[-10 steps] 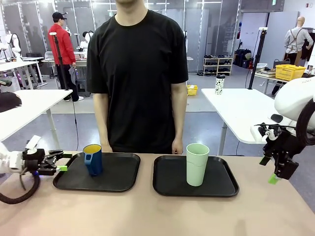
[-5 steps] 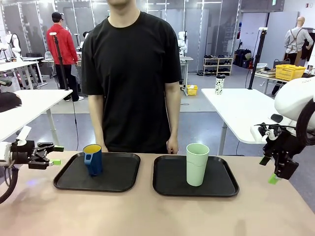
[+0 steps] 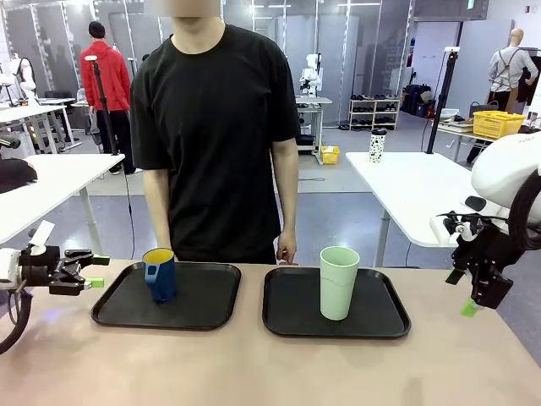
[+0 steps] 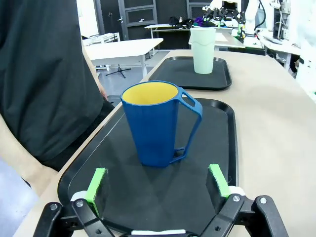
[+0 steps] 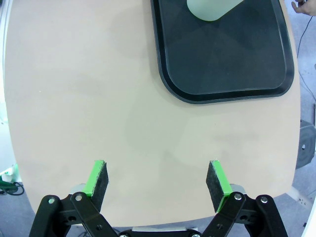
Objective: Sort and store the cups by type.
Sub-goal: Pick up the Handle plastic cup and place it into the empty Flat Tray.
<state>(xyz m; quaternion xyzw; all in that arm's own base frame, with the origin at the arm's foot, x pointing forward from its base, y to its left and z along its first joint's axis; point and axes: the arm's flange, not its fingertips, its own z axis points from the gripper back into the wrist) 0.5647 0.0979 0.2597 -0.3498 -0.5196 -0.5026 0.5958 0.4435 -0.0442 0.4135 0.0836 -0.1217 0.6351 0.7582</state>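
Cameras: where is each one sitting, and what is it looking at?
Front: between the arms, facing the person across the table; left hand and right hand show.
Left wrist: behind its open hand, facing the mug.
Right wrist: above the table, looking down past its open hand.
Shared: all three show the tumbler.
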